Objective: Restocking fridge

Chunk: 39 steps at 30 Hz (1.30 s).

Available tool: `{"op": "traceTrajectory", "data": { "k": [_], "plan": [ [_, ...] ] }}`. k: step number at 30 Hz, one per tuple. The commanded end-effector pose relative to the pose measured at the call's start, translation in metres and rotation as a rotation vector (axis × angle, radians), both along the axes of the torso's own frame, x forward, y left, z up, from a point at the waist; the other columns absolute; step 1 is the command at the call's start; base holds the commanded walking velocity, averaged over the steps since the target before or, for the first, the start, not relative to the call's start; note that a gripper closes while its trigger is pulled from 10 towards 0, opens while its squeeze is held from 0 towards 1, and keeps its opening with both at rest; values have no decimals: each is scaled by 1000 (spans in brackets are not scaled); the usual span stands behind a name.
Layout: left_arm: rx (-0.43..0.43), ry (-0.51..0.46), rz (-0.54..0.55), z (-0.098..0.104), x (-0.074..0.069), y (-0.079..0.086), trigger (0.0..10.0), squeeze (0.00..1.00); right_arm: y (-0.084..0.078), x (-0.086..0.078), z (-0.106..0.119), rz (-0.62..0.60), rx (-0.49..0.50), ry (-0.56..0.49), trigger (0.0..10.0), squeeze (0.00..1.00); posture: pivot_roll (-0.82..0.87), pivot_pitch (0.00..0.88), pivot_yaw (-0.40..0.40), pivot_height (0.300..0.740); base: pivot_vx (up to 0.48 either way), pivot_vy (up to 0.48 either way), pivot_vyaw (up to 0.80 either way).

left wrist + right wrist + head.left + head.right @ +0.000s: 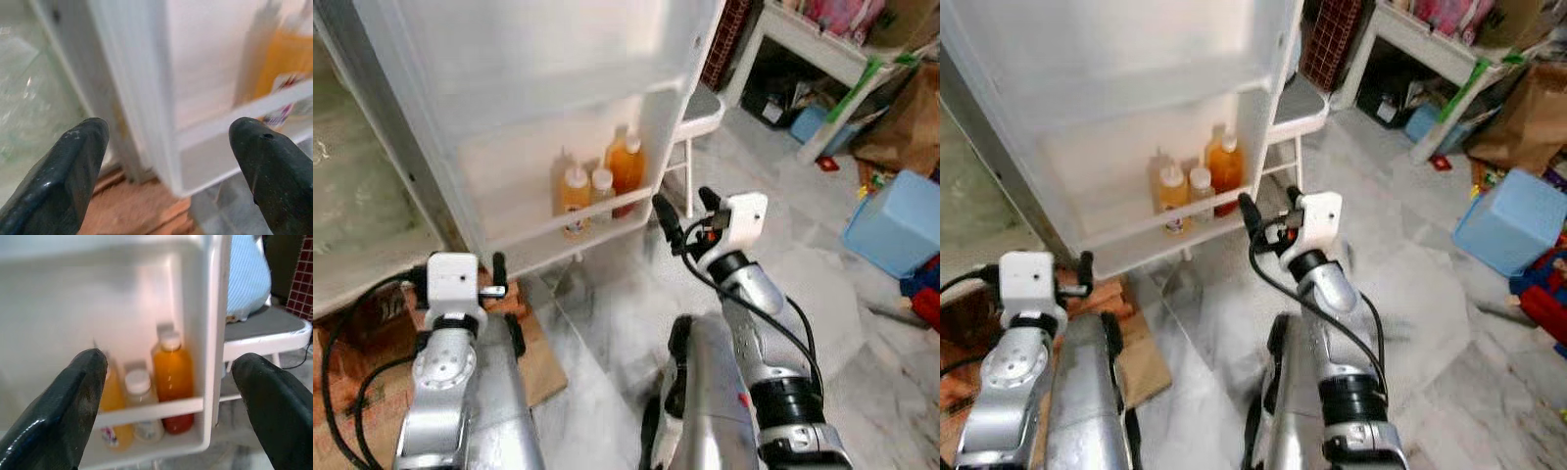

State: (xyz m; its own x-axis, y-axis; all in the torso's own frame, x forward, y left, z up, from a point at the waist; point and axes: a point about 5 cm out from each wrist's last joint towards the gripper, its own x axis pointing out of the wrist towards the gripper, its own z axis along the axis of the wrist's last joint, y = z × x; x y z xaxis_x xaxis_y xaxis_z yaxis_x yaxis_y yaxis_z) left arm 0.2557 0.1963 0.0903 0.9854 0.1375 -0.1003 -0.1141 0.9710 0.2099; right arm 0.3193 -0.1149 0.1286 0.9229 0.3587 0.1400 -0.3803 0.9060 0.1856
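Here both tools — left tool [168, 161], right tool [168, 396] — gape empty before the door-shelf bottles [597, 186], labels unreadable.

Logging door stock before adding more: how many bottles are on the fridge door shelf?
3 clearly: a tall orange bottle nearest the door's outer edge, a small white-capped bottle beside it, then a yellow-orange bottle. Paler shapes behind may be more.

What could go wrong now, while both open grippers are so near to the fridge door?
1. The right gripper is close to the door's outer edge; reaching in, a finger may strike it and shake the bottles on the door shelf.
2. The left gripper may catch the shelf corner.
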Motion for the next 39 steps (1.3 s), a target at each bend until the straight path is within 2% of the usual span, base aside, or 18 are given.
{"op": "traceTrajectory", "data": {
  "k": [1,9,11,14,18,20,21,22,23,24,28,30,31,33,39],
  "plan": [
    [9,-1,-22,-1,3,-1,10000,0,-5,5,1,-23,16,16,10000,0,127,0,-111,556,0,0,0],
    [45,-23,-33,4,18,11,10000,0,-4,13,8,-53,11,-7,10000,0,115,14,-104,601,0,0,0],
    [52,-27,-31,4,18,13,10000,0,-6,13,8,-69,-19,3,10000,0,121,15,-102,611,0,0,0],
    [56,-30,-24,4,17,15,10000,0,-4,13,7,-60,-5,6,10000,0,131,21,-103,626,0,0,0],
    [41,-22,-20,1,10,15,10000,0,0,10,1,-55,-27,23,10000,0,135,30,-102,650,0,0,0],
    [45,3,-21,-5,4,15,10000,0,3,6,-6,-15,-5,80,10000,0,134,35,-105,660,0,0,0],
    [16,23,-18,-10,-3,16,10000,0,0,2,-10,2,-7,96,10000,0,134,41,-105,665,0,0,0],
    [-35,38,-12,-14,-17,17,10000,0,-6,-6,-14,14,-19,106,10000,0,133,50,-104,675,0,0,0],
    [-35,38,-12,-14,-17,17,10000,0,-6,-6,-14,14,-19,106,10000,0,133,50,-104,675,0,0,0],
    [-68,34,-26,-15,-33,15,10000,0,-12,-16,-17,30,-38,108,10000,0,131,60,-103,685,0,0,0],
    [-92,15,-142,-8,-65,-1,10000,0,-28,-36,-25,25,-69,138,10000,0,128,83,-105,709,0,0,0],
    [-92,10,-189,-5,-74,-8,10000,0,-34,-42,-27,19,-71,148,10000,0,130,90,-106,719,0,0,0],
    [-92,10,-189,-5,-74,-8,10000,0,-34,-42,-27,19,-71,148,10000,0,130,90,-106,719,0,0,0],
    [-110,-7,-219,0,-84,-15,10000,0,-41,-53,-32,5,-86,173,10000,0,128,96,-107,734,0,0,0],
    [-128,2,-234,5,-89,-18,10000,0,-42,-62,-30,8,-84,201,10000,0,117,106,-102,740,0,0,0]
  ]
}}
